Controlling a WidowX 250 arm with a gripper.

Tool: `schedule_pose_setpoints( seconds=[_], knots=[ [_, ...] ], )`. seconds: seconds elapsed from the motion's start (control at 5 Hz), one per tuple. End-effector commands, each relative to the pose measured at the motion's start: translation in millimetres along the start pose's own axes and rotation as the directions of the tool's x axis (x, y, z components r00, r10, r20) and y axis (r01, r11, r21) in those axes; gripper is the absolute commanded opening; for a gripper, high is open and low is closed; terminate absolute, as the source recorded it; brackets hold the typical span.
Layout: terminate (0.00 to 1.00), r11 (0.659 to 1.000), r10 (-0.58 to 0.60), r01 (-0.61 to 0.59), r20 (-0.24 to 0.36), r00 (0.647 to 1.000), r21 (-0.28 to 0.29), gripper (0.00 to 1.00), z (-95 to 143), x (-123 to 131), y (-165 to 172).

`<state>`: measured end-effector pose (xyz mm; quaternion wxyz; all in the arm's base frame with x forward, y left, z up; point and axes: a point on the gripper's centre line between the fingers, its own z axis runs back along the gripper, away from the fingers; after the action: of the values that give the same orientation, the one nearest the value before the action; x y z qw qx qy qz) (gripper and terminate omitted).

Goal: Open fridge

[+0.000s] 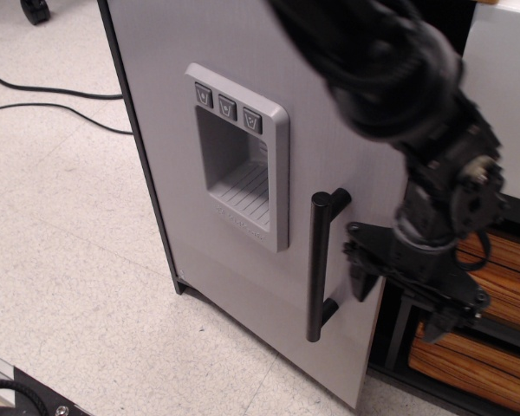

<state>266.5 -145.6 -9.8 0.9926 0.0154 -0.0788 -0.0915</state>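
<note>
End effector [403, 290] black, fingers spread, grasping nothing, just right of fridge [225, 147] door edge. Fridge centre frame on tiled floor [61, 260]; one black bar handle [318, 267], three dispenser buttons [227, 108]. No legible writing. Two wooden-fronted drawers [503, 260] at right.

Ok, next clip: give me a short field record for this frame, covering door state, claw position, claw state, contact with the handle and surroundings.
door: small toy fridge with a light grey door, swung partly out from its black frame, dark gap at its right edge
handle: vertical black bar handle, free
claw: black claw, right of the door edge, beside the handle
claw state: open, holding nothing
contact: none visible with the handle
dispenser: grey three-button recess
surroundings: wooden-fronted drawers at right, black cables on the floor
</note>
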Motion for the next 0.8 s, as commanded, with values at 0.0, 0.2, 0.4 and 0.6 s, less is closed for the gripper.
schedule_pose_setpoints(
  seconds=[0.0, 0.2, 0.4, 0.6],
  knots=[
    [0.00, 1.000, 0.012, -0.010, 0.064, 0.998, -0.027, 1.00, -7, 42, -23],
    [0.00, 1.000, 0.015, -0.013, 0.081, 0.997, -0.023, 1.00, -7, 52, -22],
    [0.00, 1.000, 0.027, -0.025, 0.113, 0.993, -0.019, 1.00, -1, 65, -10],
    [0.00, 0.998, 0.060, -0.057, 0.101, 0.993, -0.029, 1.00, 3, 75, 1]
  ],
)
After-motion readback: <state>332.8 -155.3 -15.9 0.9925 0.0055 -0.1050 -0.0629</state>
